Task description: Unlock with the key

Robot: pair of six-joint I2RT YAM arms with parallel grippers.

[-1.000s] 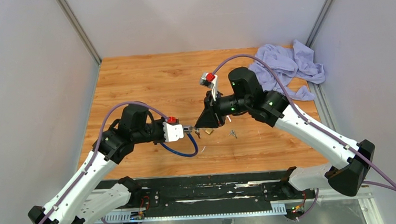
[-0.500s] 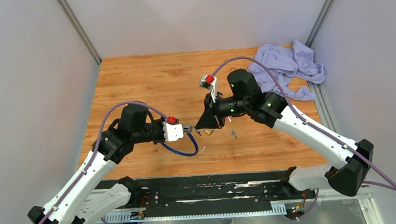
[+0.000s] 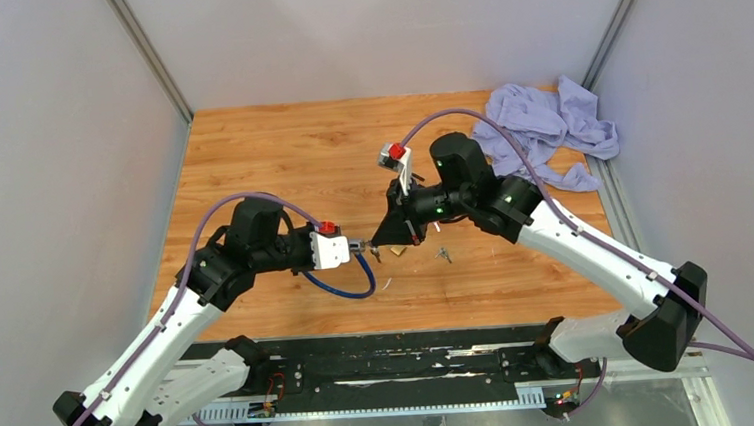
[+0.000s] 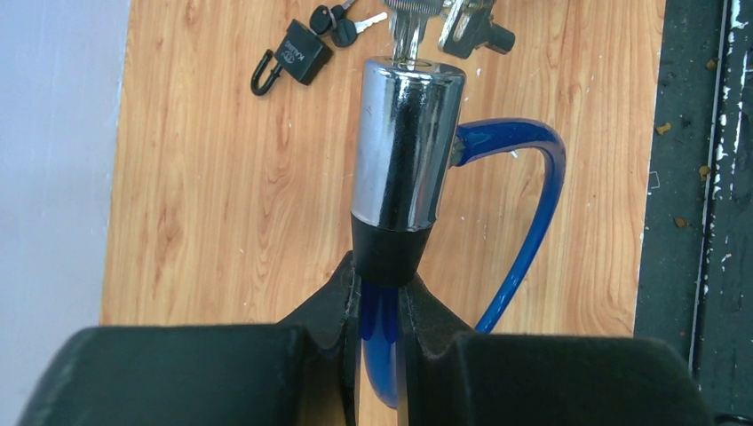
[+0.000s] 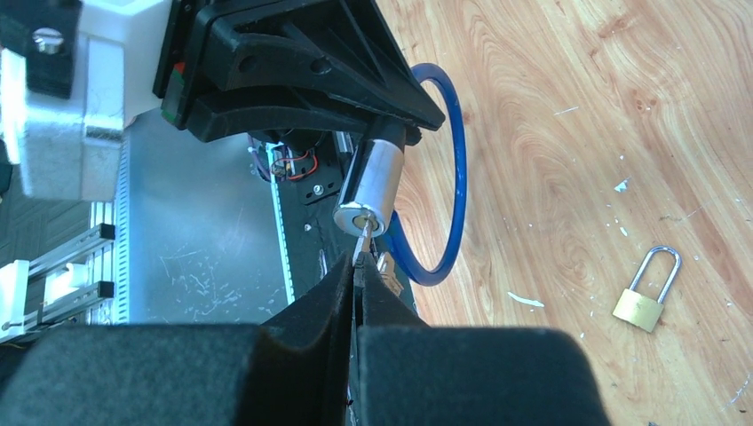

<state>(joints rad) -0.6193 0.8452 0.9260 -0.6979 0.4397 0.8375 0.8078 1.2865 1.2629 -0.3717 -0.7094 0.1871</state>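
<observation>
Chrome-barrelled cable lock [image 4: 407,146] up off the worktop [image 3: 278,150], above its near-middle. Pinched at the black collar under the barrel by the left tool [image 4: 384,286], narrow, fingers either side of the blue cable [image 4: 533,222] where it leaves the collar. Keyhole end turned toward the right arm. Blue loop curving out from the barrel's side and back, hanging on the near side toward the black rail [image 3: 384,368] along the front edge.

Key [image 5: 362,238] nipped flat between the fingers of the right tool [image 5: 357,271], closed tight on it, blade tip at the keyhole in the barrel's face. How deep in: cannot tell. A second key dangling just beside it.

Both tools nose to nose, almost touching, with no slack between them. Wide bare wood behind them up to the far wall, and more to the left as far as the grey side panel. Less room on the near side, with the rail close below the loop.

Brass padlock [image 5: 646,297] lying flat just beside and under the meeting point, shackle closed. A small pair of loose keys [image 3: 443,255] just to its right. Black padlock [image 4: 300,53] with its own keys [image 4: 336,25] on the wood beyond the barrel, apart from it. Lavender cloth [image 3: 548,131] heaped in the far right corner, spilling over the worktop's right edge, close beside the right arm.
</observation>
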